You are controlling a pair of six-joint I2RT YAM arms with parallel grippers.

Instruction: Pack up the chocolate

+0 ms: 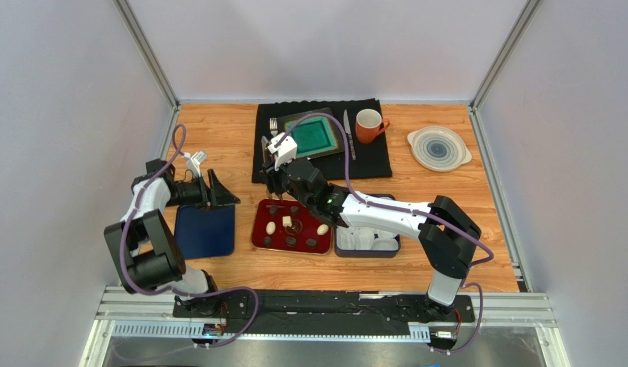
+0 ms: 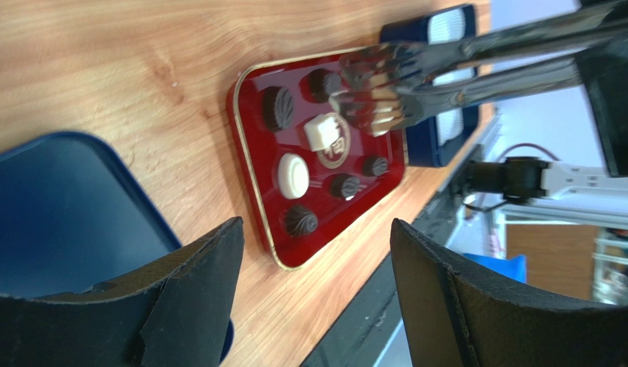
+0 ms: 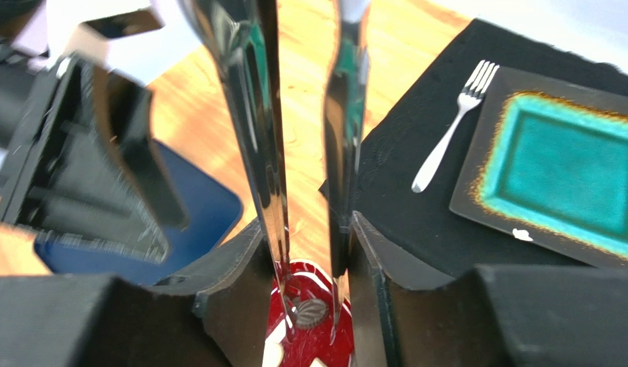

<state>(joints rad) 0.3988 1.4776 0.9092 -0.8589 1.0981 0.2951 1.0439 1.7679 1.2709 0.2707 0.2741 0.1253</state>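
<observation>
Wooden worktop (image 1: 217, 138): chocolate (image 1: 272, 228) in red tray (image 1: 257, 229), none visible in blue box (image 1: 368, 254); right tool (image 3: 308, 267) grips tongs (image 3: 248, 115) over tray; left tool (image 2: 315, 229) open, empty. Packing looks barely begun.

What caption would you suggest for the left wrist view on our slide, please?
The open left pincer frames a red tray of chocolates, with metal tongs poised over it.
</observation>
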